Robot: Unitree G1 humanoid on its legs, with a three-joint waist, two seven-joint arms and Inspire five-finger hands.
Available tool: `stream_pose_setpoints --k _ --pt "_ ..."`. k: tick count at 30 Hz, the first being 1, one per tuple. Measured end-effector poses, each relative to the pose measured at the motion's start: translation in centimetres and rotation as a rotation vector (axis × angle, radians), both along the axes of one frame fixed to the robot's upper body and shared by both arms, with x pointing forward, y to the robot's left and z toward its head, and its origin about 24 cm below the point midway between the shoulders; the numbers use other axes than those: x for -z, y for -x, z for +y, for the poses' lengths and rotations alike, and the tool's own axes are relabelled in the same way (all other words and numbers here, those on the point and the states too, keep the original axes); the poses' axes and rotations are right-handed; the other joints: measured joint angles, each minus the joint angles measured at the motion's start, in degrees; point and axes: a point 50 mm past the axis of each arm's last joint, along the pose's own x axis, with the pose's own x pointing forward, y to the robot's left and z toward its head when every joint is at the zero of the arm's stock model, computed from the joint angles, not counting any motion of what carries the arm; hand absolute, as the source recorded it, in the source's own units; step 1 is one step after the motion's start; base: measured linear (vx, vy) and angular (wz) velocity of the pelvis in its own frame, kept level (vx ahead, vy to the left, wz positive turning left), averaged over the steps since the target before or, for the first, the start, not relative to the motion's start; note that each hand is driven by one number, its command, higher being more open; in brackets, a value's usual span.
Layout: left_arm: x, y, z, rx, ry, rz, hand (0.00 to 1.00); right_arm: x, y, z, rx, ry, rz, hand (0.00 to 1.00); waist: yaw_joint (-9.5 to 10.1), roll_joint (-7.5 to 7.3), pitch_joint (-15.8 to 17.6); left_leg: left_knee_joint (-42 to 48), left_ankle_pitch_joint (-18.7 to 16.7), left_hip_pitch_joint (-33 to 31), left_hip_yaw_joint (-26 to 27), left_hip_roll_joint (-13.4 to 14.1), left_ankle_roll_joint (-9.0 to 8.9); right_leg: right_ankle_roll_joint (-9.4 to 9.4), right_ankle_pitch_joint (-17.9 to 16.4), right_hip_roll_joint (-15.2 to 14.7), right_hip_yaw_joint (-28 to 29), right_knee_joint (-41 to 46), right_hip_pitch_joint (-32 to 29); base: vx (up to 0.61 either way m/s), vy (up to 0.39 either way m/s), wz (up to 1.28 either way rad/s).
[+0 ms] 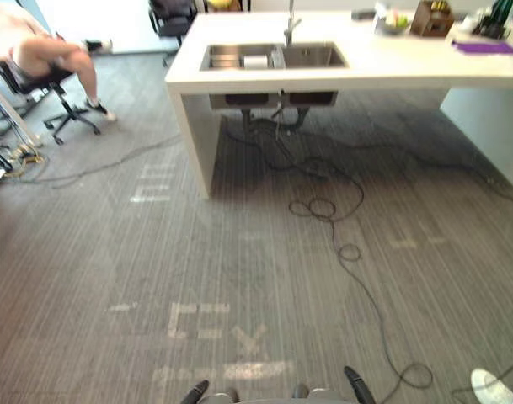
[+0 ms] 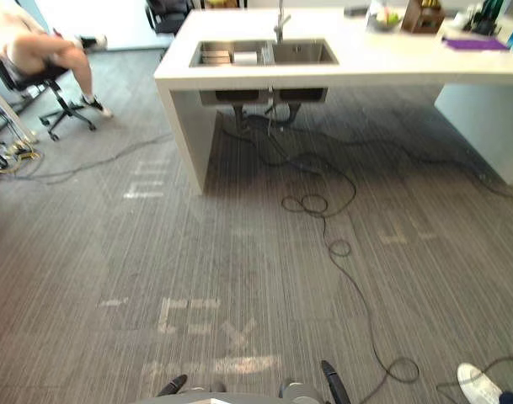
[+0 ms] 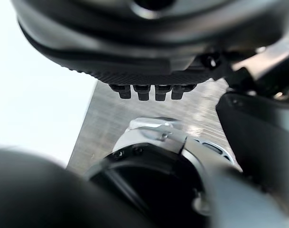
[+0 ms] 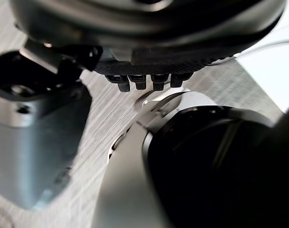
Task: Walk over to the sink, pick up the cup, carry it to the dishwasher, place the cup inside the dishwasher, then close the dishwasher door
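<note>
Looking across the grey carpet floor (image 1: 239,252), the head views show the white bench (image 1: 408,71) well away, with the steel sink (image 1: 311,57) set into its near end and a tap (image 1: 290,25) behind it. A small pale thing (image 1: 254,61) lies in the sink's left basin; it is too small to tell whether it is the cup. Items at the bench's far right, a wooden box (image 1: 430,18) and a purple sheet (image 1: 485,48), are in view. A seated person (image 1: 45,55) on an office chair (image 1: 66,105) is cropped at the left edge, and a white shoe (image 1: 492,385) at the lower right corner.

The left hand (image 3: 149,42) hangs over the floor, its fingers (image 3: 140,91) showing as a short foreshortened row, seemingly relaxed, nothing in them. The right hand (image 4: 149,33) is posed alike, fingers (image 4: 137,80) loose and empty.
</note>
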Motion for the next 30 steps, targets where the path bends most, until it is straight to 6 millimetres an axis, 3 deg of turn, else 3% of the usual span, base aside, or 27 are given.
stream_pose_setpoints --k 2,5,8,13,16,20,24,28,30 --pt "-0.1 -1.1 -0.3 0.003 0.004 -0.043 1.00 0.1 0.1 0.0 -0.008 0.018 0.000 1.00 -0.08 0.09 0.31 -1.63 0.29 2.19 0.00 -0.04 -0.41 0.37 0.59 0.30 -0.59 -2.35 2.60 0.09 -0.009 0.03" --pt "-0.2 -2.3 -0.5 0.026 0.027 -0.097 1.00 -0.1 -1.7 -0.1 -0.058 0.082 -0.058 1.00 -1.57 0.04 0.82 -2.81 0.10 4.40 -0.01 -0.06 -1.30 0.58 0.72 0.43 -2.07 -4.53 5.41 0.07 -0.010 0.09" --pt "-0.4 -3.6 -0.6 0.078 0.019 -0.141 1.00 -0.4 -3.5 -0.5 -0.080 0.135 -0.106 1.00 -1.40 0.23 1.84 -3.46 0.27 4.51 -0.24 -0.08 -2.32 0.83 0.88 0.40 -3.70 -5.79 6.42 0.06 -0.008 0.17" --pt "-0.7 -5.1 -1.2 0.145 -0.026 -0.158 1.00 -1.5 -7.9 0.1 -0.145 0.171 -0.237 1.00 -1.58 0.32 2.06 -4.52 0.63 5.33 -0.26 -0.39 -3.45 1.31 0.90 0.20 -6.35 -7.04 8.13 0.06 0.001 0.17" --pt "-0.9 -6.0 -1.7 0.202 -0.055 -0.159 1.00 -2.3 -10.6 0.9 -0.223 0.175 -0.324 1.00 -1.50 0.10 2.36 -5.06 0.65 6.49 -0.29 -0.65 -3.49 2.62 0.68 0.02 -7.74 -7.54 9.78 0.03 0.012 0.14" --pt "-0.9 -6.2 -2.0 0.266 -0.098 -0.148 1.00 -2.4 -11.3 1.9 -0.177 0.130 -0.352 1.00 -1.36 0.00 2.42 -6.46 0.75 8.30 -0.24 -1.04 -3.63 5.05 0.01 -0.38 -8.62 -7.41 11.21 0.03 0.032 0.08" --pt "-1.0 -7.0 -2.4 0.412 -0.161 -0.162 1.00 -2.2 -10.6 2.3 -0.174 0.107 -0.325 1.00 -1.35 -0.15 2.46 -7.25 0.75 9.01 0.26 -1.63 -3.63 5.60 -0.17 -0.96 -8.78 -7.29 11.58 0.02 0.041 0.01" --pt "-1.4 -8.3 -2.7 0.788 -0.306 -0.210 1.00 -1.9 -10.0 2.3 -0.174 0.101 -0.296 1.00 -1.42 -0.35 2.41 -7.36 0.50 10.26 1.76 -1.51 -3.99 5.94 -0.34 -0.97 -8.35 -6.86 12.34 0.01 0.015 -0.08" --pt "-1.2 -8.0 -2.6 0.750 -0.286 -0.196 1.00 -1.8 -9.8 2.2 -0.173 0.103 -0.288 1.00 -1.48 -0.34 2.35 -7.35 0.28 11.45 3.45 -1.41 -4.31 6.20 -0.51 -0.93 -7.79 -6.62 12.98 -0.01 0.005 -0.23"
